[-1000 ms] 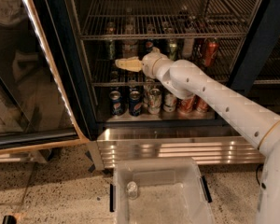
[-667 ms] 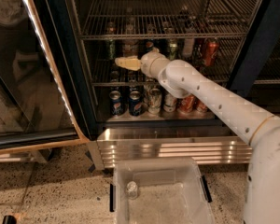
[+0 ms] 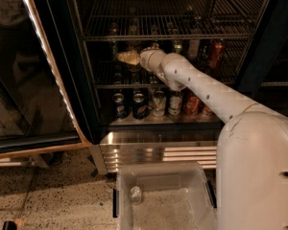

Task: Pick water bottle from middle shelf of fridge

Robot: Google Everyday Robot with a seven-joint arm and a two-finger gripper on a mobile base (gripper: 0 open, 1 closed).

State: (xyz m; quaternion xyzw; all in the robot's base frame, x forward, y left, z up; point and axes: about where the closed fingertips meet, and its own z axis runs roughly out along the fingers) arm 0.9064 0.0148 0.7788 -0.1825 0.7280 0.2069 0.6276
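The gripper [image 3: 127, 57] is held over the middle shelf [image 3: 134, 86]; its opening cannot be told. The water bottle [image 3: 134, 44], judged light, smooth and crushable, stands just behind it; its mid-body should be grasped.

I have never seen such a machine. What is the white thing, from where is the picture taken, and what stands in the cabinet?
The white thing is a robot arm. Its tip, the claw, reaches into an open fridge just above the middle shelf. The one camera looks down past the robot's body. Cans stand on the fridge floor. The drinks on the shelf are too dim to name. Whether the claw holds anything cannot be seen. A clear bin sits in front.
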